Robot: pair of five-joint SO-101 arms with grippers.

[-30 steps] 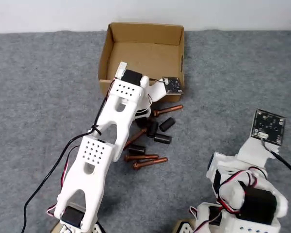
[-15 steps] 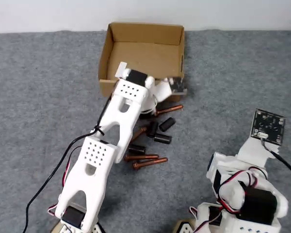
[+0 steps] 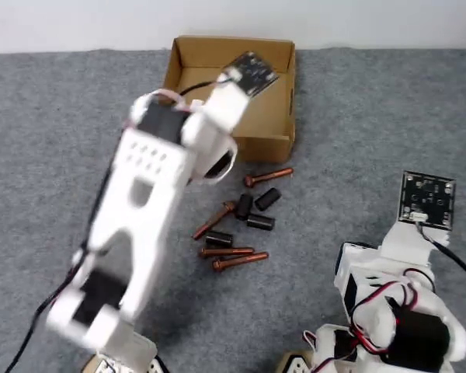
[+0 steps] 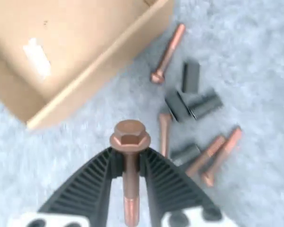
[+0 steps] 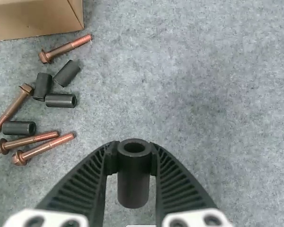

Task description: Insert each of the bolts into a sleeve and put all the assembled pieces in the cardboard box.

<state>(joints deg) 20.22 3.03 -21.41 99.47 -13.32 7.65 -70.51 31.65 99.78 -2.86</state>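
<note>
Since 1 s ago the left arm [image 3: 144, 210] has lifted off the pile & now sits high above the bench [image 3: 373, 116], wrist end over the cardboard box [image 3: 268, 146]. We see the left gripper [image 4: 129, 158] w/ fingers narrow, clamped on a copper bolt [image 4: 128, 139]: hex head sticks out past the tips, shank runs back btwn the fingers. Right arm [image 3: 396, 311] hasn't shifted, held up over the near right of the bench. Right gripper [image 5: 133, 153] fingers narrow too, holding a black sleeve [image 5: 133, 182] by its sides, open bore facing out past the tips. In front of the box we count 4 loose bolts [image 3: 269, 176] and 4 loose sleeves [image 3: 260, 223] on the bench, in one cluster. One bolt lies nearest the box's front wall, apart from it. 2 others lie side by side at the near edge of the cluster, just beside one sleeve. Held bolt & held sleeve are well apart, not joined.
</note>
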